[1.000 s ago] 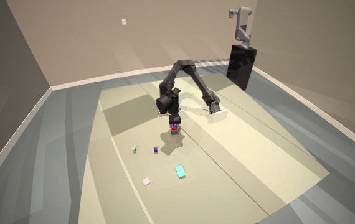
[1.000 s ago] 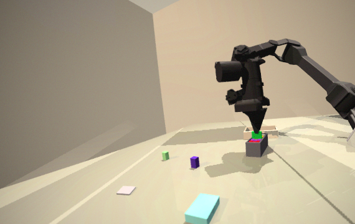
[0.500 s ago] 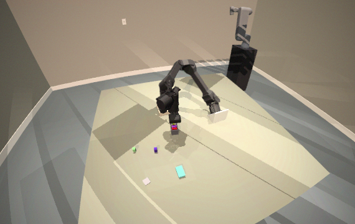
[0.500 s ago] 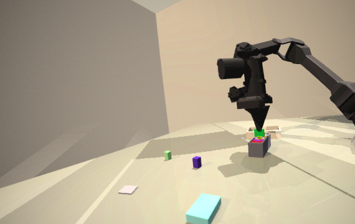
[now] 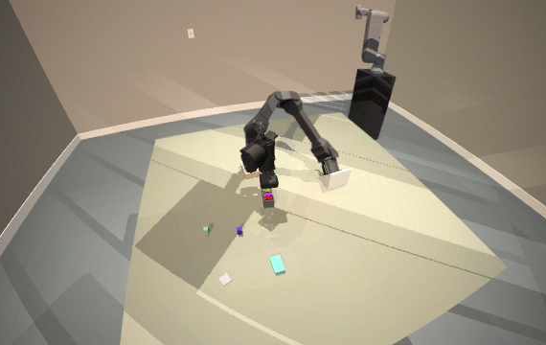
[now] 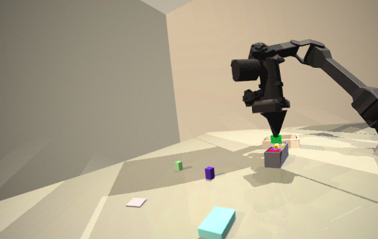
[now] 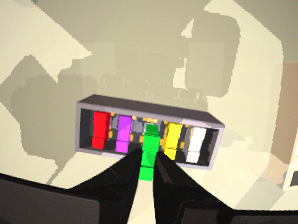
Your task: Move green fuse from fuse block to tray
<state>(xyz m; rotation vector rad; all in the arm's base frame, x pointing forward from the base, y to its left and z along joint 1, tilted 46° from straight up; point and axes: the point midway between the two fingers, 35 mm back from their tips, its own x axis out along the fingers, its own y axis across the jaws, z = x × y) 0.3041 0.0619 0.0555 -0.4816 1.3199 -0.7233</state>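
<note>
My gripper (image 6: pixel 276 133) is matte black, and the fuse (image 6: pixel 276 139) pinched between its fingers is bright green. The block (image 6: pixel 276 159) is dark grey; the fuses (image 7: pixel 172 140) seated in it are red, purple, yellow and white. The tray (image 6: pixel 292 141) is pale tan. The worktop (image 6: pixel 308 199) is cream, crossed by darker olive shadow bands. Toward its near edge sit a pale green cube (image 6: pixel 178 165), a deep purple cube (image 6: pixel 209 172), a pinkish-white tile (image 6: pixel 136 202) and a light cyan slab (image 6: pixel 217 222).
</note>
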